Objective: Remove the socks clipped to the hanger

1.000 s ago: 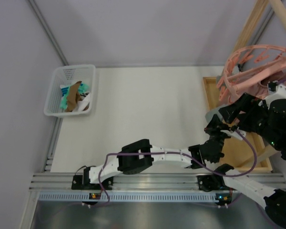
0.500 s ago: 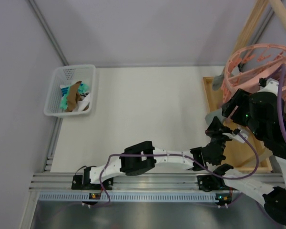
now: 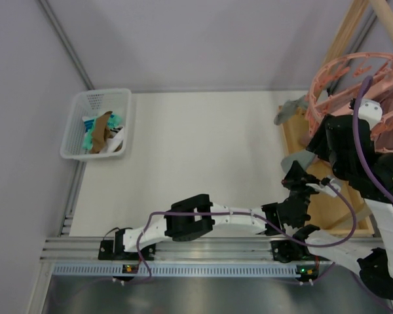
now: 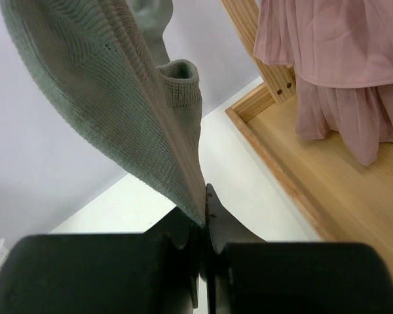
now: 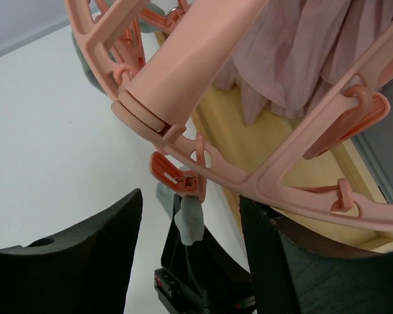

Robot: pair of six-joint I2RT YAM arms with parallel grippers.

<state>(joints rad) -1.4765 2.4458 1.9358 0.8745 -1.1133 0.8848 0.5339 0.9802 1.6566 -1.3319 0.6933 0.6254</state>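
The salmon-pink hanger (image 3: 354,82) hangs at the far right from a wooden frame. My left gripper (image 3: 296,182) is shut on the lower end of a grey-green sock (image 3: 302,159), which fills the left wrist view (image 4: 118,98) above the gripper (image 4: 203,216). In the right wrist view the sock's top (image 5: 191,219) is held by a hanger clip (image 5: 180,173) under the ring (image 5: 203,59). My right gripper (image 5: 190,242) is open with that clip between its fingers, not touching it; from above it (image 3: 318,147) sits at the ring's near edge. Another grey sock (image 3: 289,110) hangs at the hanger's left.
A white basket (image 3: 75,134) at the far left holds mint-green, brown and white socks. A shallow wooden tray (image 3: 327,209) lies under the hanger. Pink cloth (image 4: 340,65) hangs over it. A wooden post (image 3: 344,36) rises at the back right.
My right arm has moved down and back to the hanger ring, and the hanger has swung, showing a grey sock at its left. The left gripper stays shut on the sock.
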